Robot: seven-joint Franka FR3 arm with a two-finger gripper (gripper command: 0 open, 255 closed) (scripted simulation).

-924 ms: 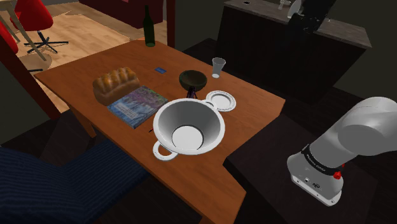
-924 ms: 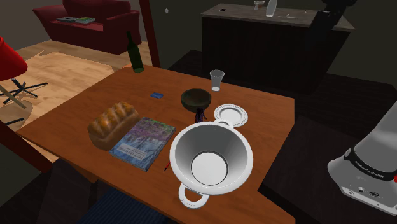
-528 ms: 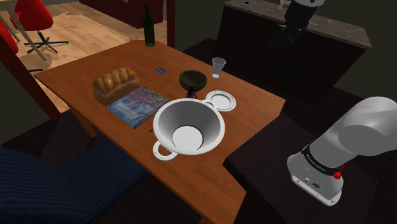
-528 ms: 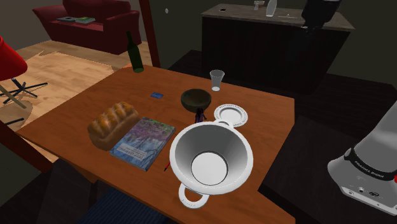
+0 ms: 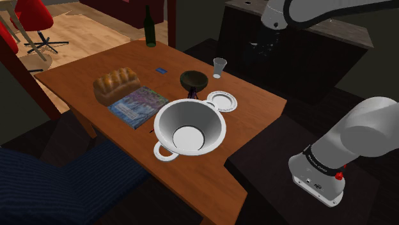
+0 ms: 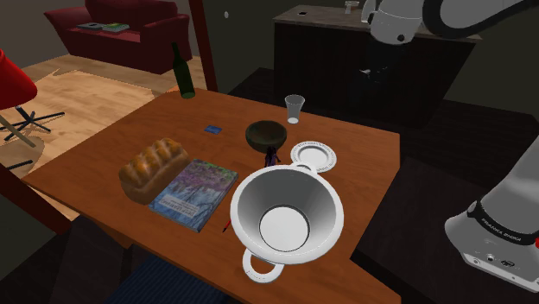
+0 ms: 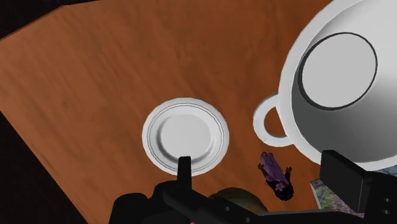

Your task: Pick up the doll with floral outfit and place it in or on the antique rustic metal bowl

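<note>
A small doll in a purple floral outfit (image 5: 191,94) (image 6: 271,156) (image 7: 275,173) lies on the wooden table (image 5: 83,70) between a dark round metal bowl (image 5: 193,79) (image 6: 265,134) and a big white pot. My gripper (image 5: 259,48) (image 6: 376,72) (image 7: 261,160) hangs high above the table's far side, over by the drinking glass, well clear of the doll. Its fingers (image 7: 184,170) stand apart with nothing between them. In the wrist view the dark bowl (image 7: 236,196) is partly hidden behind the hand.
A large white two-handled pot (image 5: 189,126), a small white plate (image 5: 222,100), a glass (image 5: 219,66), a bread loaf (image 5: 116,84), a colourful book (image 5: 139,106), a blue card (image 5: 161,69) and a green bottle (image 5: 149,29) share the table. A dark counter (image 5: 307,45) stands behind.
The arm has swung down and toward the shoulder view's left, carrying the gripper from over the counter to above the table's far edge. Nothing on the table moved.
</note>
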